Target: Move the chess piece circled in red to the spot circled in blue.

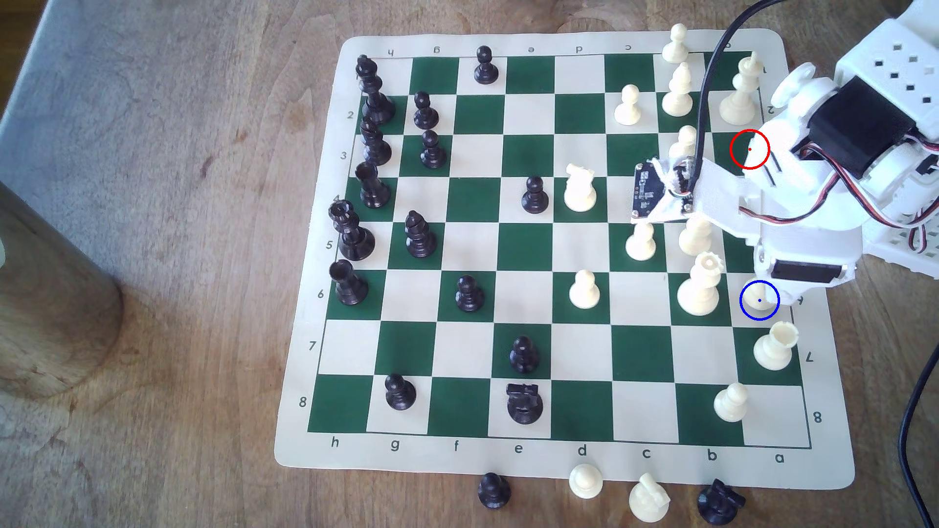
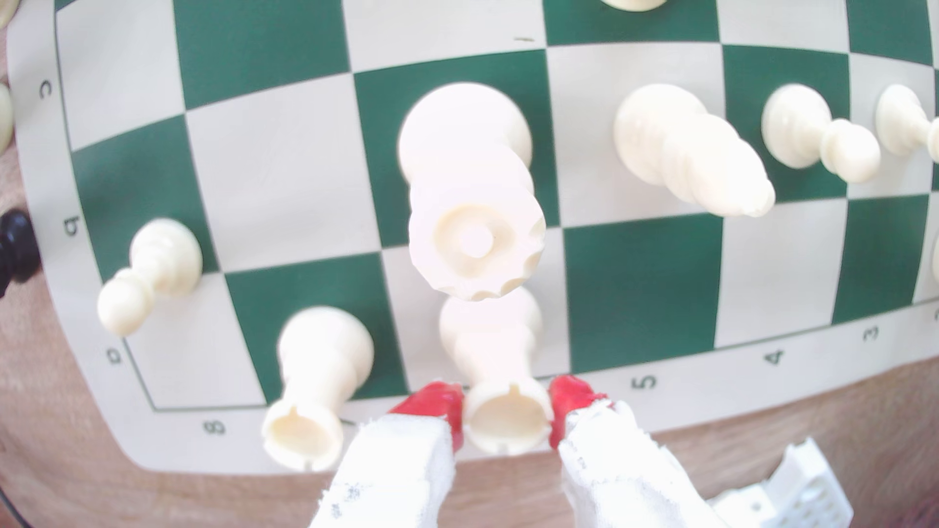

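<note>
A worn wooden bench [image 1: 152, 304] carries a green-and-cream roll-up chessboard [image 1: 508, 464], crowded with black and cream pieces. In the wrist view the hand [image 2: 508, 414] has its two red-tipped, cloth-wrapped fingers [image 2: 437, 403] closed narrowly on the notched top of the cream rook [image 2: 508, 421], one finger on each side of the crown, so the piece is held. The rook sits just beside the tall cream queen [image 2: 475, 238], on the board's edge file; in the exterior view the arm hides most of it, and whether its base rests on the board or hangs just above cannot be told. The blue-circled square [image 1: 759, 300] lies right beside the queen [image 1: 700, 289], on the exterior view's right, with the second rook [image 1: 775, 346] one square further along. The rook looks light, hard and smooth, likely slippery plastic that will not give under pressure; its narrow waist under the crown seems the surest hold, since the flared base is wider than the fingers allow. With the queen so near, a tilted release could knock a neighbour.
</note>
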`<state>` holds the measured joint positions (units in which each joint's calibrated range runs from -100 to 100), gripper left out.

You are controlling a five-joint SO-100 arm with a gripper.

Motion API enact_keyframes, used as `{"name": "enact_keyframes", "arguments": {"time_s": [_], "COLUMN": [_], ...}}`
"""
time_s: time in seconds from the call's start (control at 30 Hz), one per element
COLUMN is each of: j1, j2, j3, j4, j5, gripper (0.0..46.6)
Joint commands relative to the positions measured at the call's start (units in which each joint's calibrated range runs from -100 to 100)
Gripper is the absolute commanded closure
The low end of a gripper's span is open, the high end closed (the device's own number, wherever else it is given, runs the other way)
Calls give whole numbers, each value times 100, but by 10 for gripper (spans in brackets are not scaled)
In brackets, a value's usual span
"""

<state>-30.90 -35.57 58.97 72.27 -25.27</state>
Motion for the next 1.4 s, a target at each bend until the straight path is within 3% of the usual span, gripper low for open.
{"name": "enact_keyframes", "arguments": {"time_s": [0.0,0.37,0.43,0.53,0.57,1.13,1.37], "j1": [-66,-74,-19,137,145,646,724], "j2": [42,187,187,187,187,-1002,-1698], "j3": [-49,-49,-49,-49,-49,-512,-1065], "j4": [-53,-151,-167,-135,-126,881,1733], "j5": [-15,-34,-49,-49,-49,68,88], "gripper": [464,464,411,252,243,287,252]}}
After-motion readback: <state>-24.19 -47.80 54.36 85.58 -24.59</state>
